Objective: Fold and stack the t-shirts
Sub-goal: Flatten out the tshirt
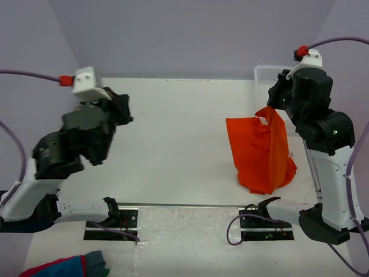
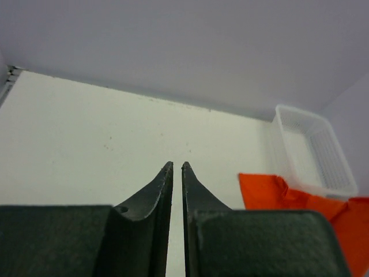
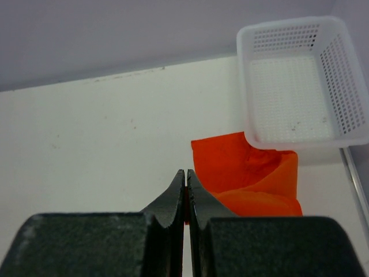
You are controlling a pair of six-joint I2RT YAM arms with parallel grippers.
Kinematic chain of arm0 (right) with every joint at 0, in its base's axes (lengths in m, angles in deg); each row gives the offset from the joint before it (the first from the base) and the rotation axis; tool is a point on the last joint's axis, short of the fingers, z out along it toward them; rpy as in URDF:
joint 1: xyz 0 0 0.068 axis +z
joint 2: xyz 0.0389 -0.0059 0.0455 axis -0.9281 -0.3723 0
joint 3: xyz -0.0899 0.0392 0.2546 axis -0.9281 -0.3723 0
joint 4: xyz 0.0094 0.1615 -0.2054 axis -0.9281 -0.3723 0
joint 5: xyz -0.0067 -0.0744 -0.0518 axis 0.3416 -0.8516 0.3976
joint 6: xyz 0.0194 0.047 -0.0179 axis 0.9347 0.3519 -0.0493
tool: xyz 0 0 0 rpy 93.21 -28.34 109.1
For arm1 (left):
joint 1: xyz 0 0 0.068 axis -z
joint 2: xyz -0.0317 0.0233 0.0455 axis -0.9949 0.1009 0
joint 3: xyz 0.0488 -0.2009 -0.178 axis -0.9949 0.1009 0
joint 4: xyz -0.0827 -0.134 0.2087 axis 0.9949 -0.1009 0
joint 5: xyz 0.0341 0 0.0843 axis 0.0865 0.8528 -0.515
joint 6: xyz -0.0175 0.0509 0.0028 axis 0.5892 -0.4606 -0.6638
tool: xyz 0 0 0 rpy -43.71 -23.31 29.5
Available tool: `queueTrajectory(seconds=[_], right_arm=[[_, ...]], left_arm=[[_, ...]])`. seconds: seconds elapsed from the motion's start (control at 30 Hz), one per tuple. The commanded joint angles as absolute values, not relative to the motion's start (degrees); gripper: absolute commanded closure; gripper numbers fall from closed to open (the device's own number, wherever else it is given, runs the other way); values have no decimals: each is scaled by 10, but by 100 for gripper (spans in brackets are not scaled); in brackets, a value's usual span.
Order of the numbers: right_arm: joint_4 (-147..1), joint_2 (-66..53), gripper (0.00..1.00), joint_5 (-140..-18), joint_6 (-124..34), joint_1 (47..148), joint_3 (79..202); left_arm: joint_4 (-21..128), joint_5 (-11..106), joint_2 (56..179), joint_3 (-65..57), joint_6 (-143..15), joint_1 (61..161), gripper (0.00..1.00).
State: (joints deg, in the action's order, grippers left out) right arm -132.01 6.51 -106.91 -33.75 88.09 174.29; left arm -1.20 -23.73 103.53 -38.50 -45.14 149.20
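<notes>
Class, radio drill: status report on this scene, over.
Left gripper shut, empty, raised. Right gripper shut on orange t-shirt, hanging, bottom on table. White basket just behind it.

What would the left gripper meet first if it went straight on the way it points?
Probably the wall beyond the table; the left gripper aims clear of the orange t-shirt and basket, though depth is unclear.
</notes>
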Motion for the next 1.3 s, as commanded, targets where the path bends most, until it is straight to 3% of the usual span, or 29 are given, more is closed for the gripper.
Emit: queueTrajectory(seconds=[0.0, 0.1, 0.17, 0.53, 0.6, 0.7, 0.83, 1.0, 1.27], right_arm=[[-1315, 43, 100, -1071, -326, 892, 1736], [-1311, 43, 100, -1072, -325, 892, 1738], [-1319, 38, 100, -1075, -324, 893, 1742], [-1349, 21, 100, -1147, -333, 892, 1748], [-1344, 21, 100, -1142, -330, 893, 1743], [-1343, 17, 100, -1135, -327, 892, 1739], [-1342, 14, 100, -1135, -326, 894, 1730], [-1337, 16, 100, -1137, -333, 894, 1722], [-1340, 17, 100, -1132, -336, 894, 1722]], left_arm=[[46, -115, 1115, -269, -472, 1491, 87], [162, 3, 1172, -173, -487, 1491, 84], [239, 46, 1216, -144, -501, 1490, 71], [418, 319, 1360, -64, -495, 1360, 69], [419, 328, 1407, -90, -501, 1344, 67], [432, 377, 1476, -140, -504, 1318, 48], [459, 471, 1569, -213, -497, 1292, 35], [446, 513, 1689, -352, -503, 1265, 28], [446, 586, 1843, -511, -476, 1218, 28]])
